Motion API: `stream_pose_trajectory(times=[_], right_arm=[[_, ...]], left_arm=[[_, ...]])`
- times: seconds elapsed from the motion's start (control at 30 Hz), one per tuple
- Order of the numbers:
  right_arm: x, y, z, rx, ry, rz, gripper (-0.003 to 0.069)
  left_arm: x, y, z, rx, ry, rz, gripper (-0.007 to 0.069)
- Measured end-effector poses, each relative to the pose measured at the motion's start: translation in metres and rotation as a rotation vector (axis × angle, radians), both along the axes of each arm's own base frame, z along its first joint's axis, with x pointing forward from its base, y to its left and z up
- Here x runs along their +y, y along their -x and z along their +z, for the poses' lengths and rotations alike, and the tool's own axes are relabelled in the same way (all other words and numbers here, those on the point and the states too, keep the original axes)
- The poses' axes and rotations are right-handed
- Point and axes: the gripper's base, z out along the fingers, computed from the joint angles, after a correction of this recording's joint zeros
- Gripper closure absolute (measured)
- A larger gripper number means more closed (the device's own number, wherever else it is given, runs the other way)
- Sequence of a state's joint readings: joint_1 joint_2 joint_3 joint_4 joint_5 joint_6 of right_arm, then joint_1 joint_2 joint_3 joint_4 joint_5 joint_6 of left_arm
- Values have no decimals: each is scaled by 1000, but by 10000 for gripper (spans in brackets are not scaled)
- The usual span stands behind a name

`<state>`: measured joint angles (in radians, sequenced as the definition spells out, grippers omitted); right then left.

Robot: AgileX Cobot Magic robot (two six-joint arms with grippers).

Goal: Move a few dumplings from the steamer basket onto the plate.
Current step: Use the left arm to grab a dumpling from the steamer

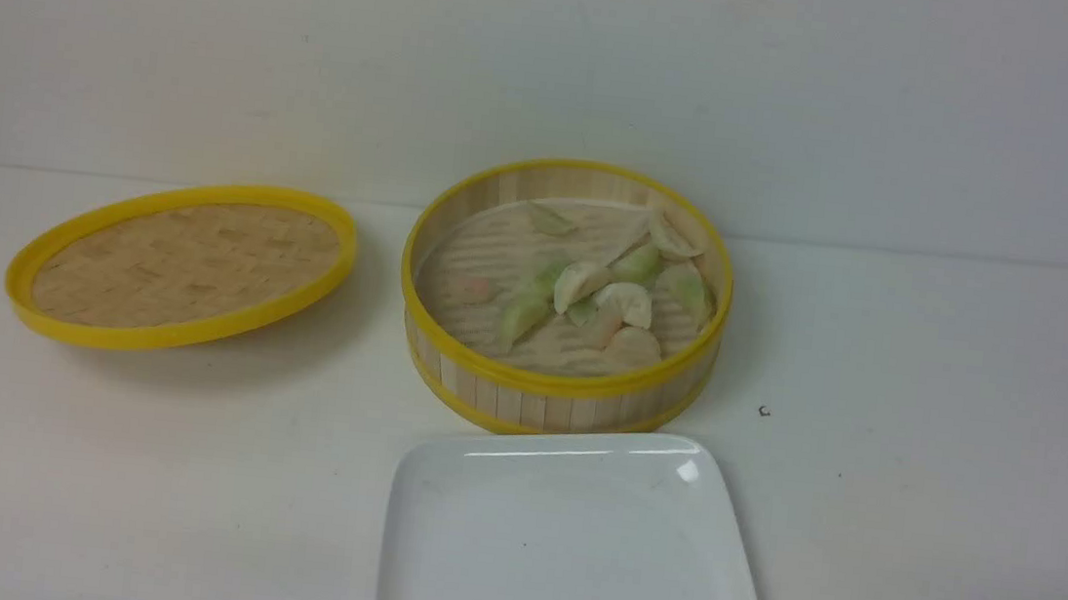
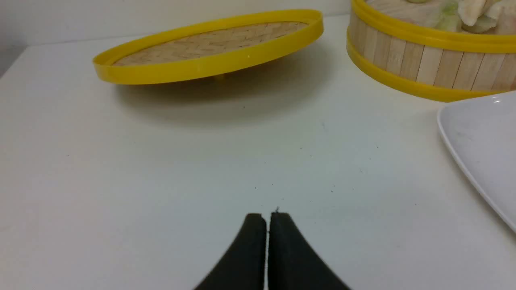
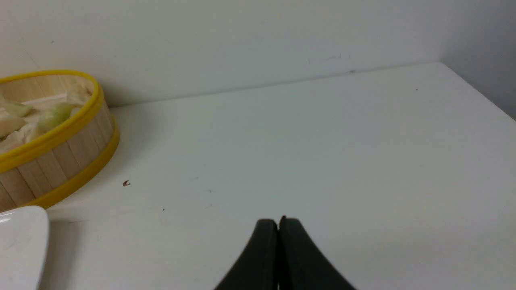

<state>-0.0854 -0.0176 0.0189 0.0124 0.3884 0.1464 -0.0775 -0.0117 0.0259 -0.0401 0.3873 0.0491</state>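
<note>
The steamer basket [image 1: 556, 395] stands at mid-table with several dumplings [image 1: 594, 291], pale green, cream and pinkish, heaped on its ridged floor. It also shows in the left wrist view [image 2: 419, 60] and in the right wrist view [image 3: 60, 161]. The white plate [image 1: 569, 548] lies bare just in front of the basket; its edge shows in the left wrist view [image 2: 479, 141] and in the right wrist view [image 3: 20, 241]. My left gripper [image 2: 268, 214] is shut and empty over bare table left of the plate. My right gripper [image 3: 278, 220] is shut and empty over bare table right of the basket. Neither gripper shows in the front view.
The flat woven lid with a yellow rim [image 1: 185, 262] lies tilted at the left of the table, also in the left wrist view [image 2: 209, 48]. A small dark speck [image 1: 763, 411] lies right of the basket. A white wall runs behind the table; the table's right edge is in the right wrist view [image 3: 483, 92].
</note>
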Motion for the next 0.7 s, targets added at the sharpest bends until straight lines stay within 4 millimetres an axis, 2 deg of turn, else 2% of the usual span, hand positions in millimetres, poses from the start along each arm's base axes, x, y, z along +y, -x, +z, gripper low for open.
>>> stream_pose_trajectory(times=[0.63,0.7], right_arm=[[0,0,0,1,16,3,673],[0,0,0,1,16,3,673]], left_arm=[[0,0,0,-4,-9,1,631],[-1,-1,4,-48,46,8,631]])
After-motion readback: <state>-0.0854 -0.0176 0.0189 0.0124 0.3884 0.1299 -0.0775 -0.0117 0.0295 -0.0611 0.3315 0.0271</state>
